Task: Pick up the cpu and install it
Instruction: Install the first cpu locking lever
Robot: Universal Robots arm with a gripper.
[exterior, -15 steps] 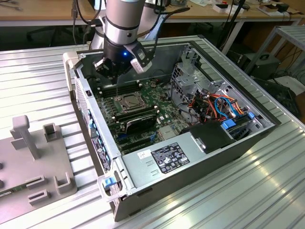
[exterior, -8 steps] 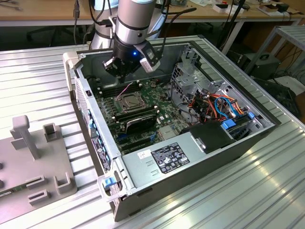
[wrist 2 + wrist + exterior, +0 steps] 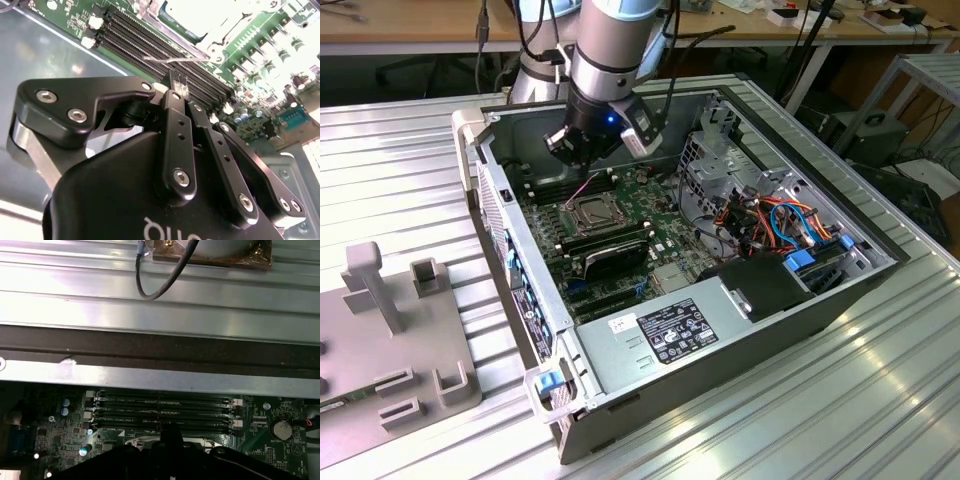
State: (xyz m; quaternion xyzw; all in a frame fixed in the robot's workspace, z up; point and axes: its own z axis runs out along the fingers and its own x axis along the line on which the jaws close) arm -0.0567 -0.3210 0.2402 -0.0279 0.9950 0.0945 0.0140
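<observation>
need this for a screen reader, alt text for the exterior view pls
A robot arm's gripper hangs inside an open computer case, just above the motherboard and its square socket. The case lies on a ribbed metal table.

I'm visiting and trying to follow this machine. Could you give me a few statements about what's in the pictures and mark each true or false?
1. The computer case lies open on its side. True.
2. The gripper hangs over the grey stand at the exterior view's left. False: it is above the motherboard, inside the case.
3. Long black memory slots run side by side on the board. True.
4. The gripper's fingers are spread wide apart. False: they are pressed together.
</observation>
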